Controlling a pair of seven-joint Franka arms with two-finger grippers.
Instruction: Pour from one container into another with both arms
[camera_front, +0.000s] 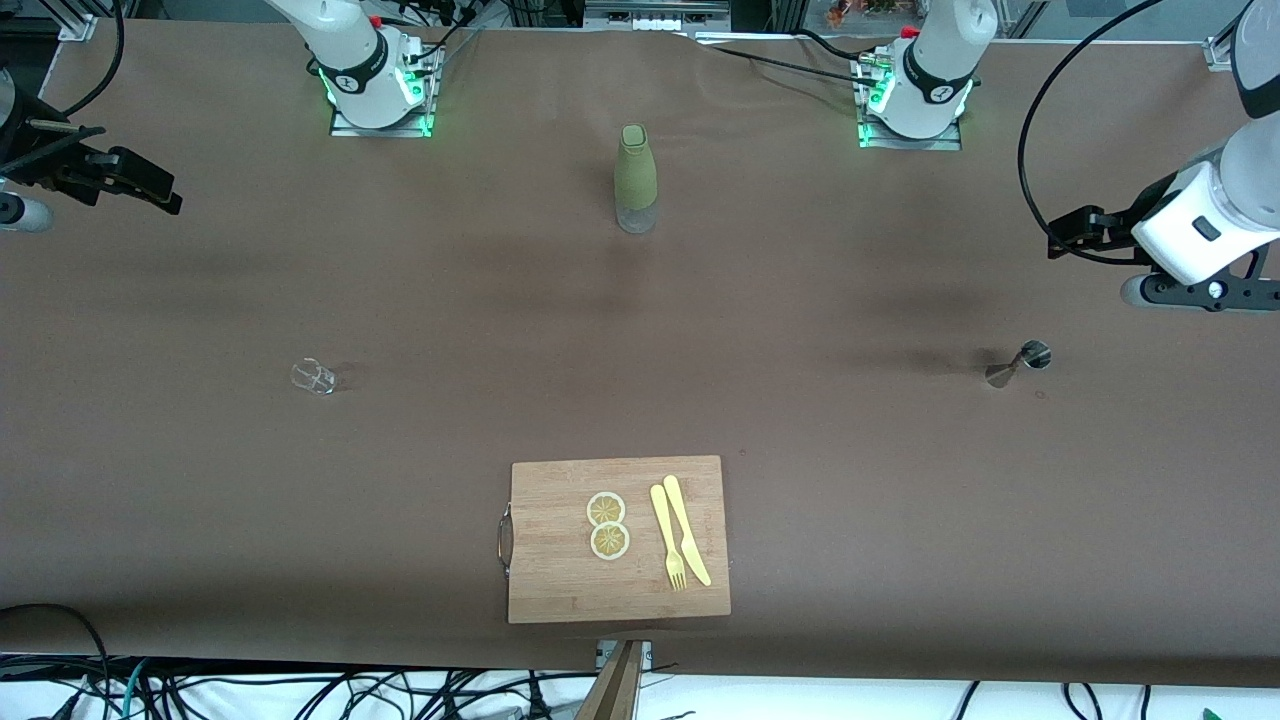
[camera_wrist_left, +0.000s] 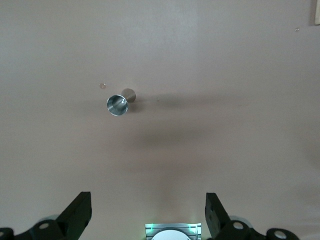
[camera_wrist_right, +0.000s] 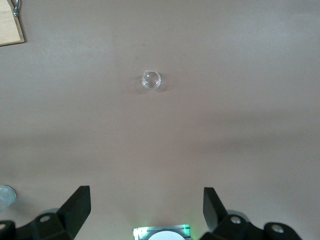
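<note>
While only my right arm waited, left gripper (camera_wrist_left: 147, 215) spread wide over steel jigger (camera_wrist_left: 120, 102) at 11 o'clock, right gripper (camera_wrist_right: 146, 212) spread wide over small glass (camera_wrist_right: 151, 80) at 12 o'clock.

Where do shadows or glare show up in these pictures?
Front view: soft dark shadow bands cross the brown table; green light glows at both arm bases. Left wrist view: the metal jigger gleams, casting a faint shadow. Right wrist view: the clear glass nearly vanishes.

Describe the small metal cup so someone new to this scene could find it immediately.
Start at the wooden cutting board, then look toward the left arm's end of the table. The metal cup stands alone there, farther from the camera than the board. It is shiny steel and hourglass-shaped, unlike the clear glass.
</note>
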